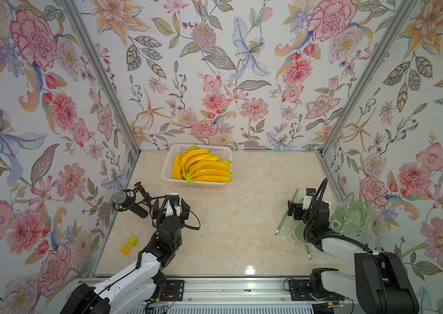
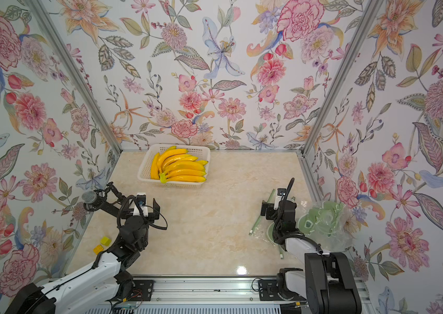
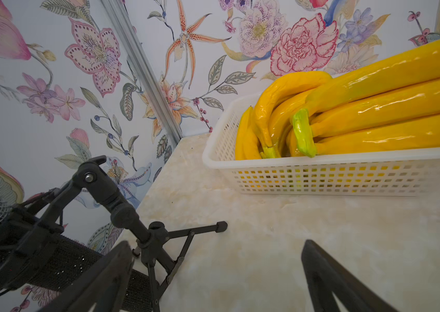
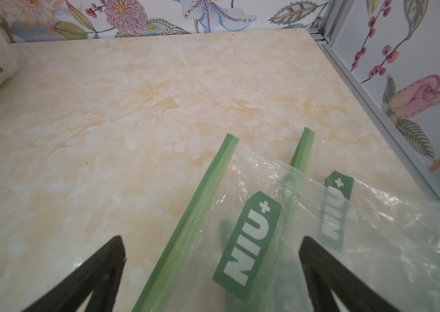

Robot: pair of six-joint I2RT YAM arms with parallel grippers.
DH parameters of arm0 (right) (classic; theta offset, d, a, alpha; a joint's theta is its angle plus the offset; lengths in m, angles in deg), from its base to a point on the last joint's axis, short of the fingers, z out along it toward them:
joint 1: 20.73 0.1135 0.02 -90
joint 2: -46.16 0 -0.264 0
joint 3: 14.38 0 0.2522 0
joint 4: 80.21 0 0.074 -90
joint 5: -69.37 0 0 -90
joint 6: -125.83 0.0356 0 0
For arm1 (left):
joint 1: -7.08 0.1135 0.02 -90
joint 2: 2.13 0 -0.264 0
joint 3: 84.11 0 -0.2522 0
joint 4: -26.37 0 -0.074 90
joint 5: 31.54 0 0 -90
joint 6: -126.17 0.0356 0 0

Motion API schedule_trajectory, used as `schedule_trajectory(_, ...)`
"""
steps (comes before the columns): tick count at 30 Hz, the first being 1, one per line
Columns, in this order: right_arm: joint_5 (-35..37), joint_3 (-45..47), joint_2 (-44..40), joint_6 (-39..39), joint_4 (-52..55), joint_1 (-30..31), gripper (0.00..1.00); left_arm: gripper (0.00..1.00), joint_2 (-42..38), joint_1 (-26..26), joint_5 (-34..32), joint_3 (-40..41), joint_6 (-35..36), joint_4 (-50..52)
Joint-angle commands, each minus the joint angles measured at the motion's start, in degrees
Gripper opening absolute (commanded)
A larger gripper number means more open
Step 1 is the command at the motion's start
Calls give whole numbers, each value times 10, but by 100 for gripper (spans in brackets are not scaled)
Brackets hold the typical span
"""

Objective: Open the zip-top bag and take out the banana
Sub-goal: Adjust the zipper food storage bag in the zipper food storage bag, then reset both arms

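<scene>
1. Bananas lie heaped in the white basket at the back of the worktop, against the rear wall; probably the drop-off spot, since both arms can reach it.
2. Bag lies at the right side of the worktop under the right gripper; clear film, green zip strip, "NIU+" label; looks flat, and no banana shows inside it.
3. A second bag strip sits just beside it; more crumpled bags form a pile against the right wall, likely put aside to keep the middle free.
4. Judgement: this bag looks empty, so the take-out part seems done, or a filled bag is hidden; can't tell which.
5. Right gripper: fingers wide apart, straddling the zip strip and label; nothing clamped; one finger sits close to the film, contact can't be told.
6. Left gripper: spread wide too, empty, low over bare worktop; it faces the basket from well short of it and touches nothing.
7. Mic on a small tripod stands just beside the left gripper at the left wall; two yellow blocks lie nearer the front left edge; both are away from the task's things.
</scene>
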Motion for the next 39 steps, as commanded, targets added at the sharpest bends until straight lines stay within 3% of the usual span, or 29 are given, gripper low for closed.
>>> schedule_trajectory(1,-20,15,11,-43,-112,5,100,99,0,70,122,26,62,-102)
schedule_trajectory(3,-30,28,20,-58,-163,5,100,99,35,101,156,28,38,-130)
schedule_trajectory(8,-43,25,65,-79,-235,-3,100,99,150,145,185,21,56,-206)
schedule_trajectory(13,-42,50,192,-77,-416,-14,100,99,215,167,231,25,90,-293)
schedule_trajectory(17,-38,43,180,-73,-384,-14,100,99,250,189,310,15,86,-329)
schedule_trajectory(19,-24,36,177,-69,-365,-14,100,99,285,195,306,29,76,-394)
schedule_trajectory(25,22,27,179,-58,-354,-8,100,99,296,234,332,14,33,-377)
schedule_trajectory(28,57,16,180,-54,-333,-3,100,99,377,249,326,15,15,-472)
schedule_trajectory(30,70,16,180,-53,-334,1,100,99,350,255,333,-28,10,-352)
schedule_trajectory(32,67,9,182,-49,-325,-3,100,99,368,257,322,-25,4,-392)
schedule_trajectory(33,53,7,181,-46,-318,-9,100,99,357,258,327,-35,5,-352)
schedule_trajectory(39,6,-2,180,-36,-298,-30,100,99,362,260,328,-36,4,-362)
